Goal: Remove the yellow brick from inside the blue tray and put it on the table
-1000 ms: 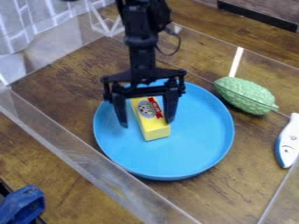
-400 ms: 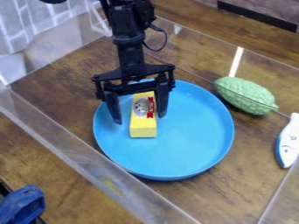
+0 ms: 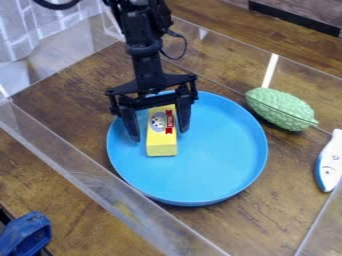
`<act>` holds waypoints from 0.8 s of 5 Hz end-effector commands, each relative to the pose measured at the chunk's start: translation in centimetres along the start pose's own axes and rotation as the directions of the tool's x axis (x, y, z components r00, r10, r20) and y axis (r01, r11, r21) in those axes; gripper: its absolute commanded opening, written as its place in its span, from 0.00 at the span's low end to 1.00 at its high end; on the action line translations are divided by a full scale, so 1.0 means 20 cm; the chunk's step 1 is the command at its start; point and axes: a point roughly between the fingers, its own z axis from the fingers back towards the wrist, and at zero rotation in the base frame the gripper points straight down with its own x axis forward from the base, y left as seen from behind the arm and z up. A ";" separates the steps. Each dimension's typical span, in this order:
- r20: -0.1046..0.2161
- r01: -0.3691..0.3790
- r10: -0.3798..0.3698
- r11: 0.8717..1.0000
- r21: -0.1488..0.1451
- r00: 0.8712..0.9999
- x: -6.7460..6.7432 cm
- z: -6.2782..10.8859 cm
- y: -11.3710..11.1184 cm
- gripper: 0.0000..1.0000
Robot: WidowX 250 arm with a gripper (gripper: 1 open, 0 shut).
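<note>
The yellow brick [image 3: 163, 134] lies inside the blue tray [image 3: 221, 168], toward its left side, label up. My gripper [image 3: 155, 119] hangs straight down over the brick, open, with one black finger on each side of the brick's far end. Whether the fingers touch the brick I cannot tell. The tray rests on the dark wood table [image 3: 80, 95].
A green ribbed oval object [image 3: 281, 108] lies right of the tray. A white and blue item [image 3: 329, 160] sits at the right edge. Clear acrylic walls [image 3: 80, 165] run along the table's near-left side. Something blue [image 3: 23, 236] sits outside the wall at bottom left.
The gripper has shifted left and slightly back. The brick has moved left with it inside the tray. The jaws stay open.
</note>
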 end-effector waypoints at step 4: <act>0.037 0.151 -0.150 0.988 -0.037 0.988 0.03 -0.06 -0.08 1.00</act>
